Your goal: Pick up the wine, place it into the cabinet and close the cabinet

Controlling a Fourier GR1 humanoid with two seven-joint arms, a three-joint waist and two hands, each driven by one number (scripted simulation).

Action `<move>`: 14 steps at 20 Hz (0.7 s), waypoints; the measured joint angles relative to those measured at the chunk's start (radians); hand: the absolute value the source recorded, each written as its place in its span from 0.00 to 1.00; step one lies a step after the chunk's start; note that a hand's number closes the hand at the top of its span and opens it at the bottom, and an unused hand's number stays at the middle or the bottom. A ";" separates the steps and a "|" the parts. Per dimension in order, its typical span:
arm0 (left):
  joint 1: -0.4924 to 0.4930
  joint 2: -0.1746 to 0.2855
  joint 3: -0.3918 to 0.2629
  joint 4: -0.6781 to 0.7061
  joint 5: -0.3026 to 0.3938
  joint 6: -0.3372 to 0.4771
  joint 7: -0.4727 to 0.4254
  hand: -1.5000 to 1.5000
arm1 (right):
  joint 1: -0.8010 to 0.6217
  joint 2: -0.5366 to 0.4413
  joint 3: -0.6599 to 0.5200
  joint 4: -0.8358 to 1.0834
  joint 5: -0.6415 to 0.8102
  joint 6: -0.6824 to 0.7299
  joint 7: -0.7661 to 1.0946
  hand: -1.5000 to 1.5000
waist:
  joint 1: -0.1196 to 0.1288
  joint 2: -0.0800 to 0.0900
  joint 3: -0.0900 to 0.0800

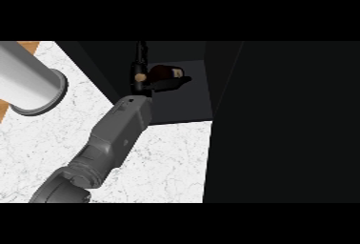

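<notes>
Presently reviews the head view, the only view supplied.

Finds the wine [166,72] inside the open cabinet [179,107], low in the dark compartment and toward its back. Reads it as lying on its side, though cannot confirm this in the gloom. Locates the left hand [143,85] well inside the cabinet, just beside or touching the wine. Cannot tell whether it is grasping the wine or has released it, black on black hiding the outline. Traces its grey forearm [112,138] up from the lower left edge, across the counter [162,162] and into the opening. Sees no right hand anywhere.

Judges pick-up complete and placement either done or very near done. Records as outstanding: letting go of the wine, if not yet let go; clearing the forearm from the opening; closing the cabinet. Rates the task as past halfway, with closing not yet begun.

Notes a broad dark panel [281,119] filling the right side and takes it for the open door, without certainty. Notes a large pale grey cylinder [25,78] at upper left, well apart from the cabinet and no obstacle. Flags the forearm itself as the one obstruction, since it lies in the opening and blocks any closing. Flags also a risk of nudging the wine on withdrawal.
</notes>
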 measured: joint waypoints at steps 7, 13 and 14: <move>0.004 -0.001 -0.015 0.001 -0.018 -0.058 -0.016 0.00 | 0.007 0.010 0.023 0.006 0.005 -0.002 -0.012 0.00 | 0.003 -0.001 -0.001; 0.009 -0.001 -0.030 0.001 -0.025 -0.108 -0.019 0.00 | 0.005 0.012 0.044 0.001 0.013 -0.025 -0.001 0.00 | 0.004 -0.004 -0.002; 0.011 -0.001 -0.034 -0.001 -0.026 -0.116 -0.023 0.00 | 0.011 0.011 0.049 0.000 0.014 -0.024 -0.001 0.00 | 0.004 -0.005 -0.001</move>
